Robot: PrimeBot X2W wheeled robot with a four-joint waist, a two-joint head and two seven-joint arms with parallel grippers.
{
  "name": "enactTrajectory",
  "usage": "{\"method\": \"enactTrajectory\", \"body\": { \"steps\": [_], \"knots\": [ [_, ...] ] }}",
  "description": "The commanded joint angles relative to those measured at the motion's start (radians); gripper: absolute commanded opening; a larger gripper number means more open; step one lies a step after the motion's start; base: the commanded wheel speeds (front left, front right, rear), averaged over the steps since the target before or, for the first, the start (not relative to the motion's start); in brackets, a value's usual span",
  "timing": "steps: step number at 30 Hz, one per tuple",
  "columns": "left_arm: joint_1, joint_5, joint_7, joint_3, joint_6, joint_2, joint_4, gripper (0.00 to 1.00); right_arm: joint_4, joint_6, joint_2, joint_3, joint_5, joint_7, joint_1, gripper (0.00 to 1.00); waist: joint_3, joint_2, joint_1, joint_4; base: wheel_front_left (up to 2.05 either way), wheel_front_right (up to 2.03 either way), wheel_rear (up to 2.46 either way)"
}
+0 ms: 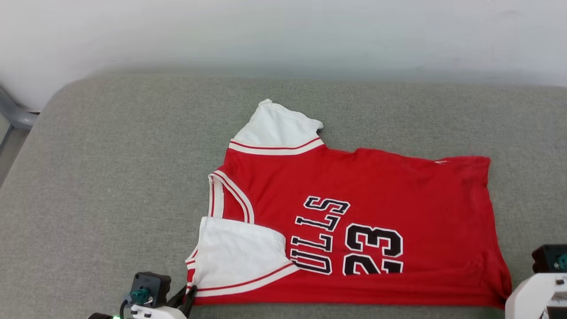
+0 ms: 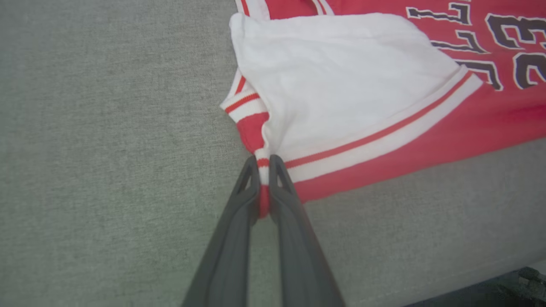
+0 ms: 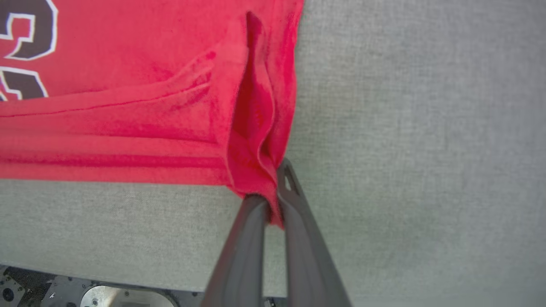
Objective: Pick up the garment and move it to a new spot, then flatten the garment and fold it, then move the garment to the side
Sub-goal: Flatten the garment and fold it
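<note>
Left fingers [image 2: 236, 221] tight on garment [image 1: 398, 186] sleeve, right fingers [image 3: 300, 221] tight on hem corner

The table [image 1: 110, 177] is covered in grey woven cloth, and its far left corner is rounded. A red garment [image 1: 376, 190] with white sleeves is spread on it, collar to the left, hem to the right, the near sleeve folded over the printed front.

the red garment [image 1: 376, 186] carries black, white-outlined print [image 1: 373, 241] lying sideways in the head view: the letters "ulls" can be read, whatever stands before them hidden under the folded red near edge, and beside them the number "23".
</note>
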Motion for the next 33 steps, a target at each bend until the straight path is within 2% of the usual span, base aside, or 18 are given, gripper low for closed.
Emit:
{"method": "enactTrajectory", "body": {
  "steps": [1, 7, 15, 16, 17, 18, 26, 33],
  "knots": [
    [0.013, 0.000, -0.003, 0.002, 0.009, 0.004, 0.006, 0.00, -0.019, -0.002, -0.005, -0.013, 0.004, 0.017, 0.029, 0.00, 0.000, -0.0001, 0.0001, 0.000, 0.00, 0.00, 0.00],
    [0.006, -0.006, -0.003, -0.010, -0.003, -0.006, 0.031, 0.00, -0.031, -0.002, 0.011, -0.010, 0.013, 0.025, 0.053, 0.00, 0.006, -0.0001, 0.0001, -0.003, 0.00, 0.00, 0.00],
    [-0.019, -0.009, -0.012, -0.028, -0.026, -0.024, 0.091, 0.00, 0.038, -0.002, 0.019, 0.023, 0.005, -0.017, 0.012, 0.00, 0.026, -0.0001, 0.0001, -0.011, 0.00, 0.00, 0.00],
    [-0.023, -0.010, -0.013, -0.029, -0.026, -0.026, 0.099, 0.09, 0.045, -0.002, 0.022, 0.021, 0.005, -0.025, 0.006, 0.06, 0.026, -0.0001, 0.0001, -0.011, 0.00, 0.00, 0.00],
    [-0.025, -0.009, -0.014, -0.030, -0.027, -0.028, 0.106, 0.63, 0.049, -0.002, 0.022, 0.021, 0.004, -0.036, 0.001, 0.77, 0.026, -0.0001, 0.0001, -0.010, 0.00, 0.00, 0.00],
    [-0.027, -0.008, -0.015, -0.030, -0.026, -0.029, 0.114, 1.00, 0.055, -0.002, 0.022, 0.020, 0.006, -0.045, -0.002, 1.00, 0.025, -0.0001, 0.0001, -0.010, 0.00, 0.00, 0.00],
    [-0.055, 0.010, -0.092, 0.000, -0.014, -0.029, 0.107, 1.00, 0.031, -0.002, 0.029, -0.002, 0.023, -0.134, -0.052, 1.00, -0.009, -0.0001, 0.0001, -0.021, 0.00, 0.00, 0.00],
    [-0.103, 0.082, -0.275, 0.012, -0.036, -0.025, 0.046, 1.00, -0.053, -0.002, 0.011, 0.029, 0.043, -0.280, -0.101, 1.00, -0.041, -0.0001, 0.0001, -0.037, 0.00, 0.00, 0.00]
  ]
}}
